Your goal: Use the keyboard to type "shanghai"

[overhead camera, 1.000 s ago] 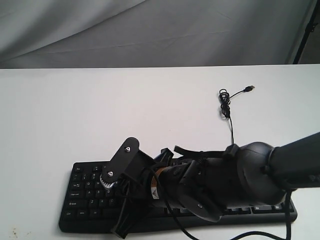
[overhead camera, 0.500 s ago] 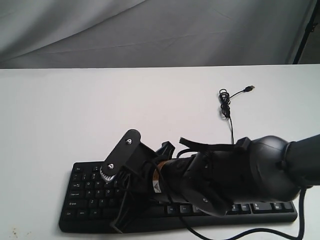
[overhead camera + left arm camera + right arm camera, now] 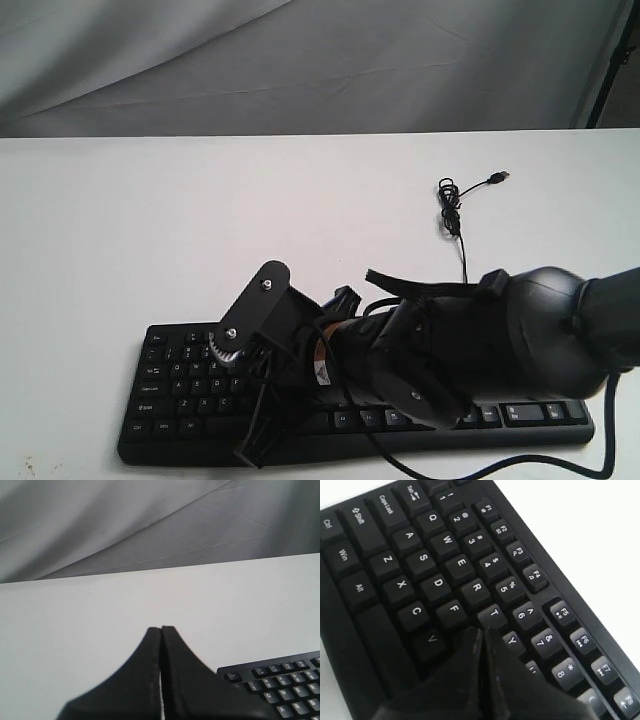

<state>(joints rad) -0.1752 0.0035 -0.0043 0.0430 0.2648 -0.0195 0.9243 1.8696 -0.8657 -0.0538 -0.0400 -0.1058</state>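
The keyboard point(image 3: 180, 392) lies on the bench point(image 3: 150, 220). Our right fingers point(image 3: 471, 644), pressed together, point between its F, T and Y keys, so a slight sideways drift could strike a wrong neighbour. Our left fingers point(image 3: 152, 645), also pressed together, are off its corner.

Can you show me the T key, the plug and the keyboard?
T key point(image 3: 493, 614): right wrist view, key top.
plug point(image 3: 499, 177): exterior view, cable's far end.
keyboard point(image 3: 175, 385): exterior view, left-hand keys.

Keyboard point(image 3: 180, 395): black, white key legends. USB cable point(image 3: 455, 220): black. Bench point(image 3: 150, 230): plain white, with a few small brownish specks at one corner. Backdrop cloth point(image 3: 300, 60): plain grey, unpatterned. Right claw point(image 3: 482, 633) and left claw point(image 3: 161, 628): both matte black. Right arm point(image 3: 520, 330): glossy black.
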